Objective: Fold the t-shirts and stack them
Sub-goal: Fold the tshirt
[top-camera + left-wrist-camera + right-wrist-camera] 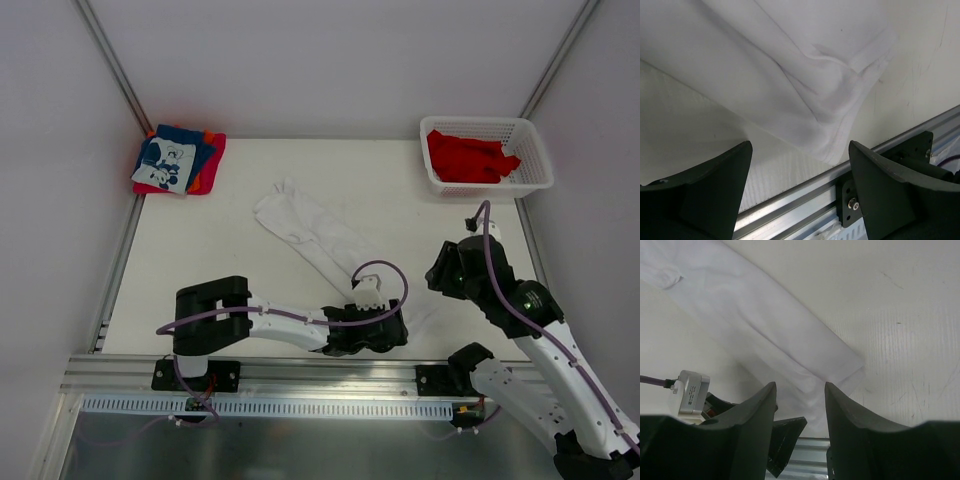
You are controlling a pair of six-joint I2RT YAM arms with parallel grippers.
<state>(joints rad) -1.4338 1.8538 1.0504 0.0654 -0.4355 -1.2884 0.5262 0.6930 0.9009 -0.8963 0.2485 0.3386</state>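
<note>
Top external view: a plain white cloth t-shirt [315, 232] lies mid-table as a long, half-folded strip, its near end below the open, empty left gripper [800, 150]. The right gripper [800, 386], jaws parted, holds nothing. Folded blue, red and orange shirts [178, 160] sit stacked far left; bright red shirts [468, 157] wait unfolded in a white plastic lattice basket [485, 187].

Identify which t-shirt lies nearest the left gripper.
The white t-shirt, stretched out diagonally; the folded stack and the red shirts in the basket lie far off.

Free tabletop [190, 245] left of white t-shirt [320, 235]
</note>
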